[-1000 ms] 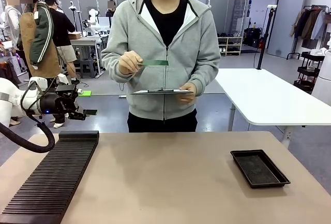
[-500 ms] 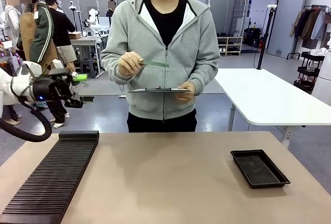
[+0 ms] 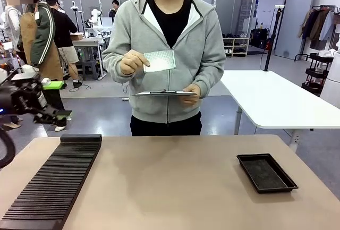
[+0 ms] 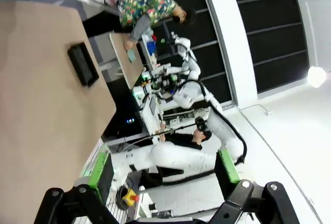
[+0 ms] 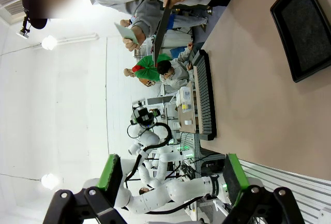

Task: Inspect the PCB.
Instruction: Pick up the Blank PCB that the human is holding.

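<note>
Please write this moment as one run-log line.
PCB held up in person's hand; clipboard in other hand; left gripper open; right gripper open; black tray empty

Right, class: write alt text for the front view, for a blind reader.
A person in grey holds the PCB up in one hand and a clipboard in the other, across the table. A black tray and a slotted black rack lie on it; the left gripper hangs open at far left.

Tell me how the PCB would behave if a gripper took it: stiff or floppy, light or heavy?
Probably stiff: the PCB, pinched at one edge by the person's hand, juts out flat without sagging. Likely light, since that pinch alone carries it.
</note>
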Robot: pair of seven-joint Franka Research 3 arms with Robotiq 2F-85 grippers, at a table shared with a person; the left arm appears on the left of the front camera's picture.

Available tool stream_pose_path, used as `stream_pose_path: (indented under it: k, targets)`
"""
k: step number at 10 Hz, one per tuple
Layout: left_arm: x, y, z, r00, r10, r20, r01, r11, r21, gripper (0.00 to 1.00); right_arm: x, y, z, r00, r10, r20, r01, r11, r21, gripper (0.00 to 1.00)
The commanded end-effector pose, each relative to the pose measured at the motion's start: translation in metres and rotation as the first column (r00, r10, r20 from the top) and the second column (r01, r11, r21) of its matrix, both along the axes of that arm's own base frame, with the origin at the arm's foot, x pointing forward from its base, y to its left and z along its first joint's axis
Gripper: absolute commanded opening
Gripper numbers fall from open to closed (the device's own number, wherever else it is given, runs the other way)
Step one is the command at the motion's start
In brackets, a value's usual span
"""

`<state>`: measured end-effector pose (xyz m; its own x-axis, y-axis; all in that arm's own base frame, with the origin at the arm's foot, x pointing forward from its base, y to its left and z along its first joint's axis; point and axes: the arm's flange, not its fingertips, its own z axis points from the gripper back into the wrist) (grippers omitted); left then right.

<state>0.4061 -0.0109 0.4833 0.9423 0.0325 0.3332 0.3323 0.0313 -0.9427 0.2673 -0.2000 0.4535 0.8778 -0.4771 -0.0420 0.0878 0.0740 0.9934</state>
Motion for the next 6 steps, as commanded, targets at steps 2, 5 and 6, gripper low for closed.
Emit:
stream_pose_path:
  k: [2, 5, 6]
  targets:
    - [-0.053, 0.036, 0.000, 0.995, -0.086, 0.041, 0.085, 0.996, 0.027, 1.00, -0.001, 0.000, 0.003, 1.000, -0.002, 0.008, 0.002, 1.000, -0.004, 1.00]
    - [-0.093, 0.075, -0.011, 0.994, -0.089, 0.067, 0.086, 0.995, 0.047, 1.00, -0.001, 0.000, 0.003, 1.000, -0.002, 0.008, 0.002, 1.000, -0.004, 1.00]
    - [-0.103, 0.080, -0.016, 0.997, -0.035, 0.062, 0.031, 0.998, 0.054, 1.00, -0.001, 0.000, 0.003, 1.000, -0.002, 0.008, 0.002, 1.000, -0.004, 1.00]
